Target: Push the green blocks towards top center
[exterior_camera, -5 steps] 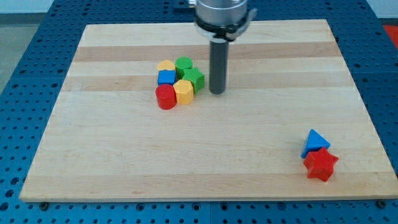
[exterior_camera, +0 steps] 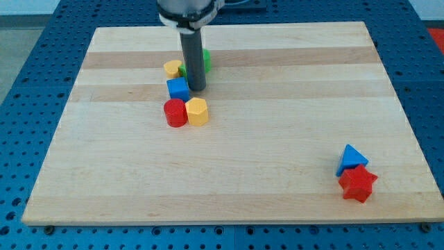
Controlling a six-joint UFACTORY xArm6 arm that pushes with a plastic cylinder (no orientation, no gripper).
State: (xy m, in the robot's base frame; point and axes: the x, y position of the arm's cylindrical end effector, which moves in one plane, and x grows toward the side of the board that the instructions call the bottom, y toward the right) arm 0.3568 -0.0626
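Wooden board (exterior_camera: 277,139) on blue pegboard table (exterior_camera: 28,83). Lots of open room at view's right of my tip (exterior_camera: 196,89) and twd view's bottom; top edge near. No jaws here, just a rod w/ nothing held. Tip sits just right of blue cube (exterior_camera: 177,88), touching or nearly. Green blocks (exterior_camera: 206,58) mostly hidden behind rod, above tip. Yellow block (exterior_camera: 172,68) upper-left. Red cylinder (exterior_camera: 175,112) & yellow hexagon (exterior_camera: 197,111) below. Blue triangle (exterior_camera: 352,158) & red star (exterior_camera: 358,183) far lower-right.
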